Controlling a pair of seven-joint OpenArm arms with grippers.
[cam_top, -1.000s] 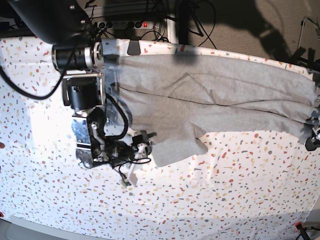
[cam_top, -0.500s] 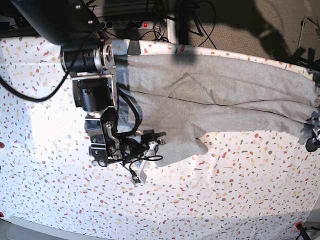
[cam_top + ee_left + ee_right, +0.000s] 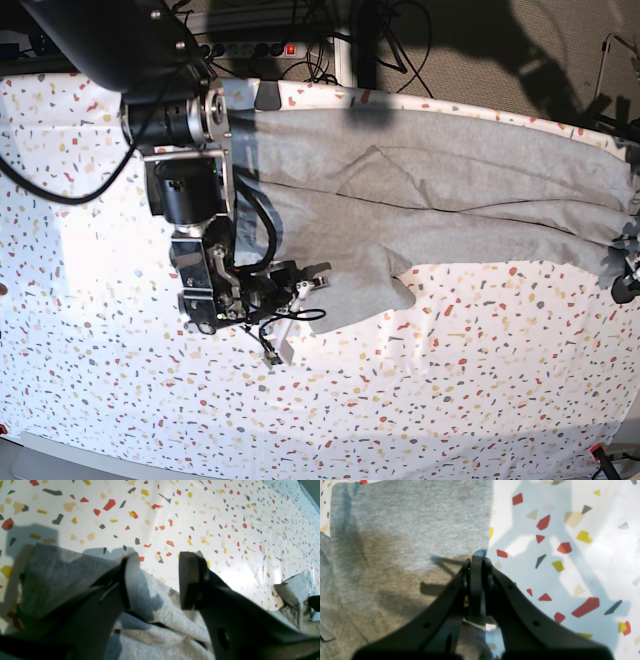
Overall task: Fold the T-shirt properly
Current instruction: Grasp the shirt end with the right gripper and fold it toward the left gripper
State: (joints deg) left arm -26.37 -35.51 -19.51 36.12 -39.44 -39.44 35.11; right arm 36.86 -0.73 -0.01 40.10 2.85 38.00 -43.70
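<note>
I'm seeing the T-shirt (image 3: 440, 195) lying in long folds across the far half of the table (image 3: 450, 400), one sleeve flap hanging toward me near the middle. The right gripper (image 3: 477, 562) is sitting at that flap's straight side edge, fingers pressed together; I cannot tell whether cloth is caught between them. The left gripper (image 3: 155, 580) is hovering over the shirt's crumpled end at the table's right edge, fingers (image 3: 190, 580) spread apart with nothing between. I'm noting bare speckled cloth running wide along the near half.
</note>
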